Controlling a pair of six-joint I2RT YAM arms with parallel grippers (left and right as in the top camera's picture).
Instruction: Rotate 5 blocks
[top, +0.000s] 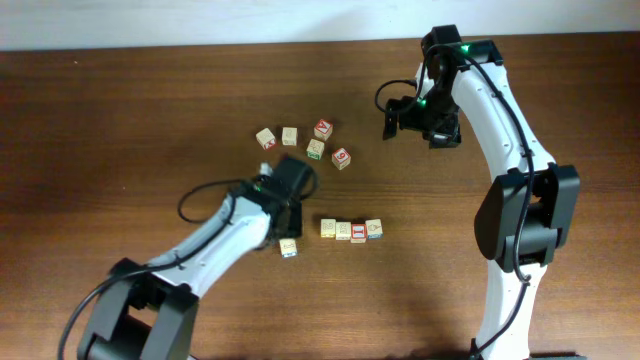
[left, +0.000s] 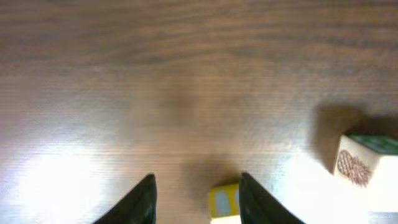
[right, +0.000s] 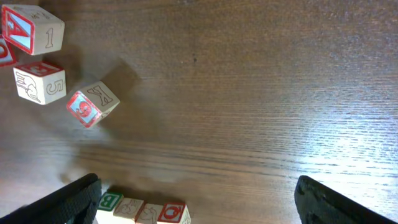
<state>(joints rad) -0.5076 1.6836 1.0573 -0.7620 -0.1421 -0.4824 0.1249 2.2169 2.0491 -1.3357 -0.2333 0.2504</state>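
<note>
- Spanning every view, the dark wooden counter (top: 120, 120) carries all the cubes.
- Right tool (top: 392, 118) hangs at upper right of centre, fingers wide apart, gripping nothing.
- Left tool (top: 290, 222) sits at centre, fingers apart.
- Five loose cubes (top: 289, 136) cluster above centre, one showing a red 6 (top: 341, 158).
- Four blocks (top: 343, 231) form a tight row right of the left tool.
- A yellow-and-blue block (left: 224, 202) lies between the left tool's fingers, unclamped, with a gap on one side.

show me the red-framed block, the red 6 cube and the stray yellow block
red-framed block (top: 358, 233), overhead, its top face
red 6 cube (top: 341, 158), overhead, its top face
stray yellow block (left: 222, 200), left wrist, its yellow-framed face
</note>
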